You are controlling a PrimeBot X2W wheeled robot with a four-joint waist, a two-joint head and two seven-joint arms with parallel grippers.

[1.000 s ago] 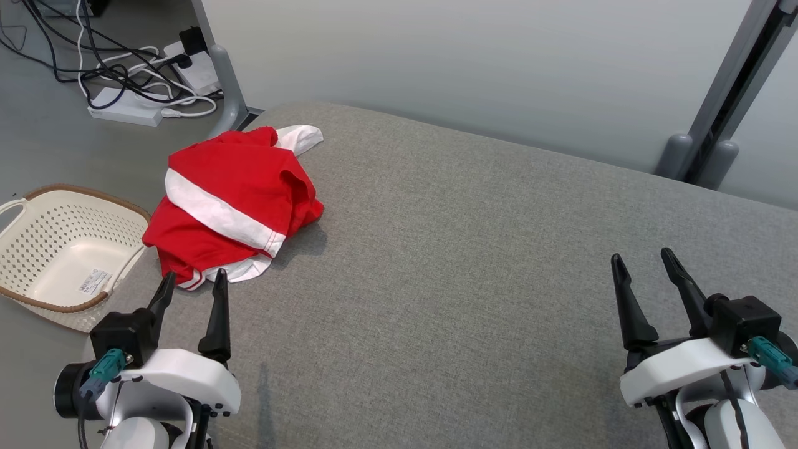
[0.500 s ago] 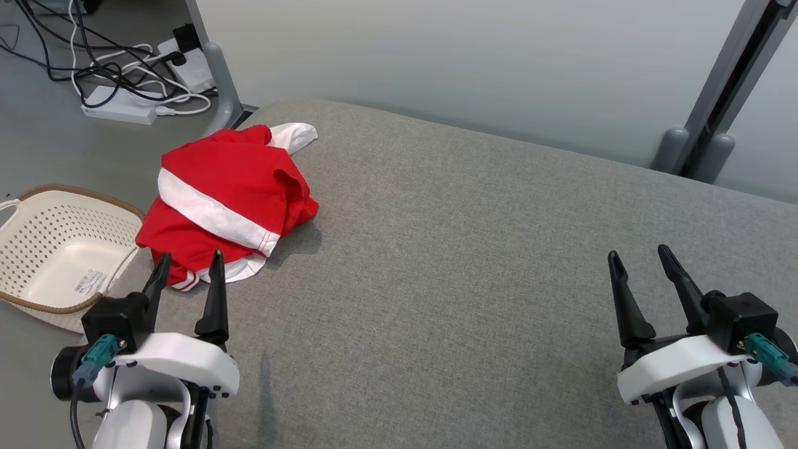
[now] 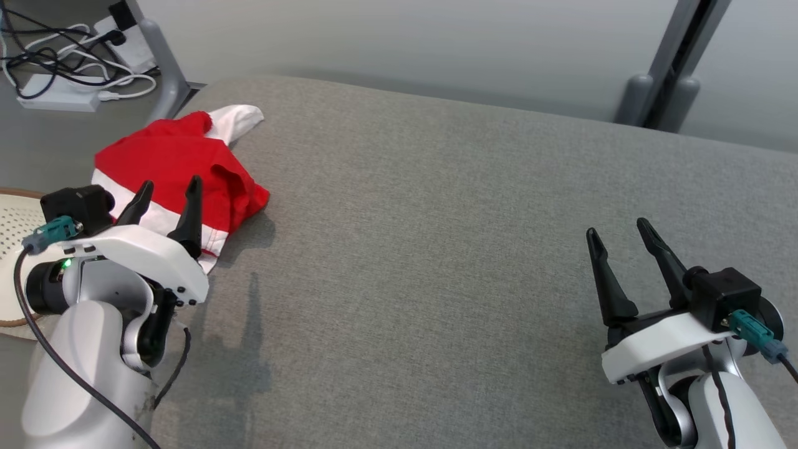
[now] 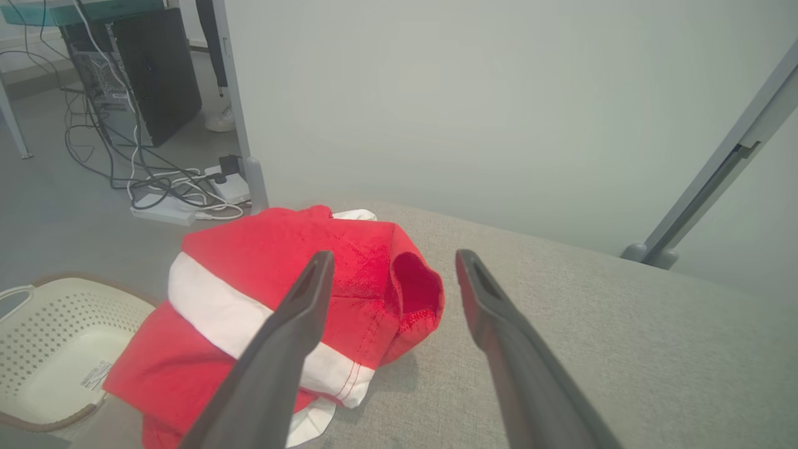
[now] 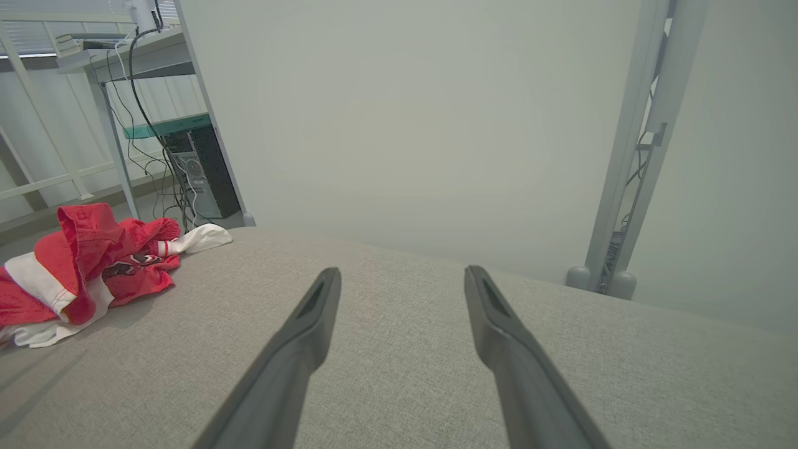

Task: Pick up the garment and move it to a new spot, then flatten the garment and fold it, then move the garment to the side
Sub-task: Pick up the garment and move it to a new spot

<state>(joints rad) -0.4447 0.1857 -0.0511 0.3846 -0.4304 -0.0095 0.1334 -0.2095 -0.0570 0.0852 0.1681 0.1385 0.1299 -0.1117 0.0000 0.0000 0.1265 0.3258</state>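
Head view: the left gripper [image 3: 172,181], jaws wide, has advanced over the red-and-white garment [image 3: 168,156] at upper left. The right gripper [image 3: 616,226] is wide and idle at lower right.
Left wrist view: the garment [image 4: 280,262] is centre-left, just ahead.
Right wrist view: the garment [image 5: 93,255] is far left.
A grasp looks imminent.

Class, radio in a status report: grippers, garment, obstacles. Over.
Left gripper open, aimed at the crumpled garment. Right gripper open, empty, far across the table. Nothing in the way.
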